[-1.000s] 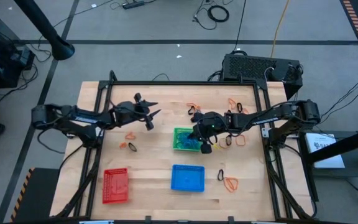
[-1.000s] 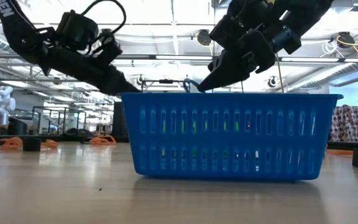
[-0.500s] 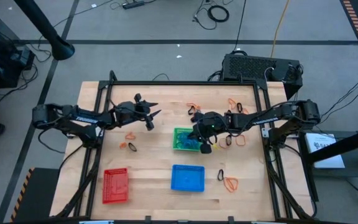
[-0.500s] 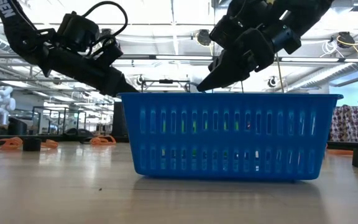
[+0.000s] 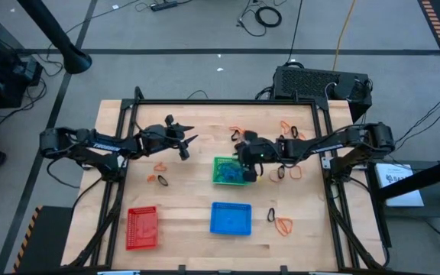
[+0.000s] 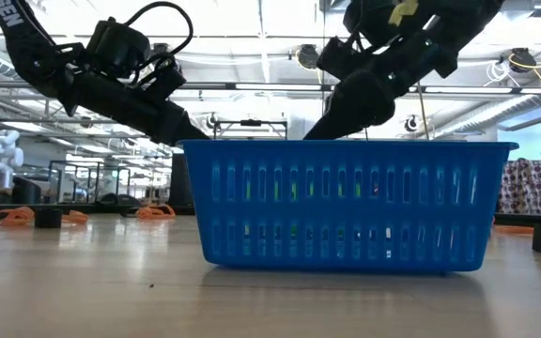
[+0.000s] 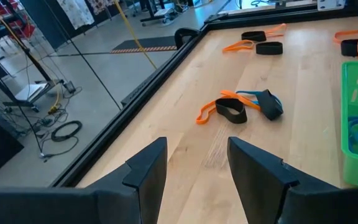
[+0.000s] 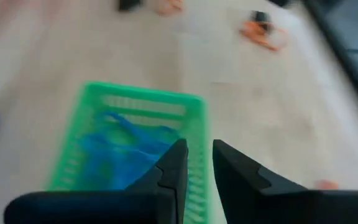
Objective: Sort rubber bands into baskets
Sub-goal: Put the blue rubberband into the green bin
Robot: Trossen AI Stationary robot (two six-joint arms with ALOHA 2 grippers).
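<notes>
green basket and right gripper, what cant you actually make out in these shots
- How many bands lie in the green basket: too small in the high view; the right wrist view shows only a blurred blue mass.
- Green basket in the low view: the blue basket stands in front of it.
- Right gripper: jaws slightly apart, nothing between them.
- Red basket contents: too small from above, absent from other views.
</notes>
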